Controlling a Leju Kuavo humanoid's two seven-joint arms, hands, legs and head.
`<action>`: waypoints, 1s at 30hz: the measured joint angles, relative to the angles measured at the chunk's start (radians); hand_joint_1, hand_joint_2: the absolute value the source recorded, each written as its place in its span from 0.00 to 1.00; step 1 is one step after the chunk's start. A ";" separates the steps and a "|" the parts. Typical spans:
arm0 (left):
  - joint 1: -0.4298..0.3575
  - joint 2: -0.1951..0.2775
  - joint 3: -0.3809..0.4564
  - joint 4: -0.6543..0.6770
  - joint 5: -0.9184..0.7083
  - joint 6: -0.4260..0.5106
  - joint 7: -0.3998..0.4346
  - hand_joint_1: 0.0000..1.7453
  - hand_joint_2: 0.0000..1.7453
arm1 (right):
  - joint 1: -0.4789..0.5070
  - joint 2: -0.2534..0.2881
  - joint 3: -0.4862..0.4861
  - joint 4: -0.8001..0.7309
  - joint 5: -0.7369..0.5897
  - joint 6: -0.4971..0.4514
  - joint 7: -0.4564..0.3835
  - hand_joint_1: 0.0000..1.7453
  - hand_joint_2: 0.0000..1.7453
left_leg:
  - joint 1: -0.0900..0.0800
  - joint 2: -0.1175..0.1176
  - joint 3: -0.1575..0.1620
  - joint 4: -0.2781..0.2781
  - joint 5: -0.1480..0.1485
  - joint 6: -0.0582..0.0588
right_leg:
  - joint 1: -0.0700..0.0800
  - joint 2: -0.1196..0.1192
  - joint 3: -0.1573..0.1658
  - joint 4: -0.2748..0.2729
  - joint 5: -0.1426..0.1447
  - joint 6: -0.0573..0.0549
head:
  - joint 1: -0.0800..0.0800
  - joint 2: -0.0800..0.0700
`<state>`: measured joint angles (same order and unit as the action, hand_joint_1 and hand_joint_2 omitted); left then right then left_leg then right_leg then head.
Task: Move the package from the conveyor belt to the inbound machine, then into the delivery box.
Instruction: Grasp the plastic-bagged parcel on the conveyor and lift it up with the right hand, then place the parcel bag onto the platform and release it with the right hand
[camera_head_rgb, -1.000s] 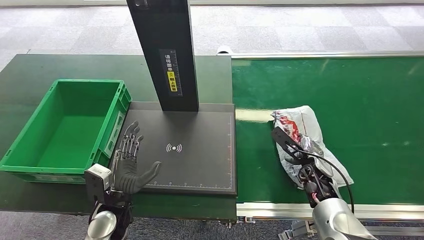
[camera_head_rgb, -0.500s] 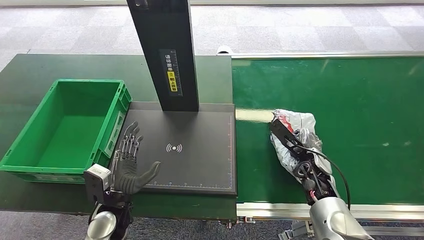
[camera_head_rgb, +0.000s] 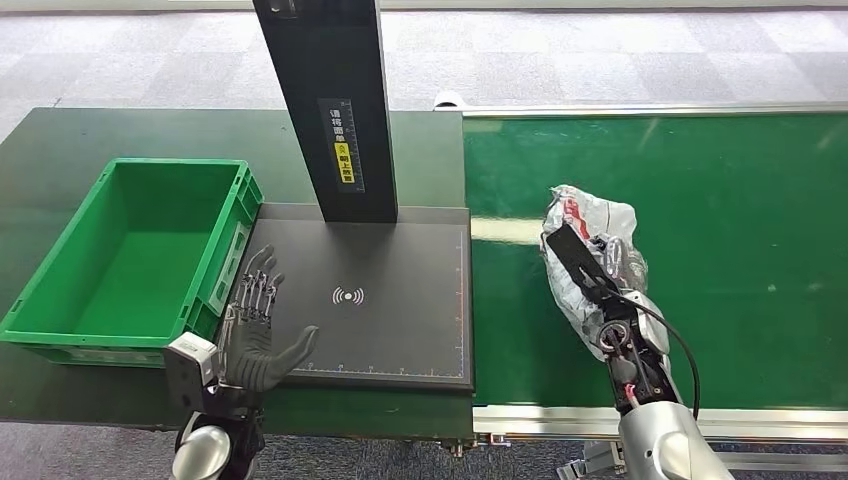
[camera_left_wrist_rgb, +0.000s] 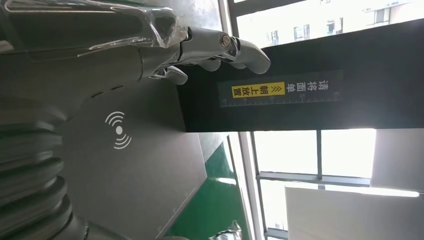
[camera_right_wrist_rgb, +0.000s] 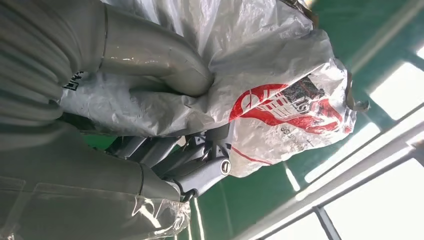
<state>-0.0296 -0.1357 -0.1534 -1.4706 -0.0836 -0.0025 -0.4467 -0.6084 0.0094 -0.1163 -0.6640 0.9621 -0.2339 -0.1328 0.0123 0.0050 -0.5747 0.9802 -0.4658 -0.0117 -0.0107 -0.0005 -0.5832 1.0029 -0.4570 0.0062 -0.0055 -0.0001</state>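
Dark green table (camera_head_rgb: 60, 140) bearing a green crate (camera_head_rgb: 135, 255) and, just right of it, a black scanner pad (camera_head_rgb: 400, 300) with its upright post (camera_head_rgb: 330, 100). Right of the pad, a green conveyor belt (camera_head_rgb: 720, 180) with a crumpled white package (camera_head_rgb: 585, 225) held above it.

Scanner post (camera_head_rgb: 325, 100) cut off at top edge; package (camera_head_rgb: 590, 265) partly behind right robot hand (camera_head_rgb: 600, 290).

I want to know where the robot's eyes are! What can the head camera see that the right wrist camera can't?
Head view alone: the green box, the dark scan pad, and the left hand with fingers spread at the pad's edge. Right wrist view alone: the thumb pressing into the crinkly package. Both: the right hand holding that package above the green belt.
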 joint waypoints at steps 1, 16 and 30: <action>0.000 0.000 0.000 0.000 0.001 0.000 -0.002 0.00 1.00 | 0.002 0.002 0.000 -0.018 -0.008 -0.008 -0.006 1.00 1.00 | 0.000 0.000 0.000 0.000 0.000 0.000 | 0.000 0.000 0.000 0.000 0.000 0.000 | 0.000 0.000; -0.043 0.003 -0.006 0.019 0.013 -0.001 -0.009 0.00 1.00 | 0.148 0.037 0.110 -0.433 -0.061 -0.217 -0.240 1.00 1.00 | 0.000 0.002 0.000 0.000 0.000 0.000 | 0.000 0.000 -0.001 0.000 0.000 0.000 | 0.000 0.000; -0.104 0.010 -0.024 0.068 0.042 -0.001 -0.025 0.00 1.00 | 0.187 0.075 0.502 -0.539 -0.072 -0.203 -0.347 1.00 1.00 | 0.000 0.001 0.000 0.000 0.000 0.000 | 0.000 0.000 0.000 0.000 0.000 0.000 | 0.000 0.000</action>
<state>-0.1334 -0.1253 -0.1776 -1.4026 -0.0420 -0.0031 -0.4716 -0.4210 0.0841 0.3856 -1.2031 0.8901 -0.4371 -0.4793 0.0125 0.0059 -0.5746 0.9798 -0.4657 -0.0119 -0.0103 -0.0007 -0.5834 1.0032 -0.4574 0.0060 -0.0054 0.0000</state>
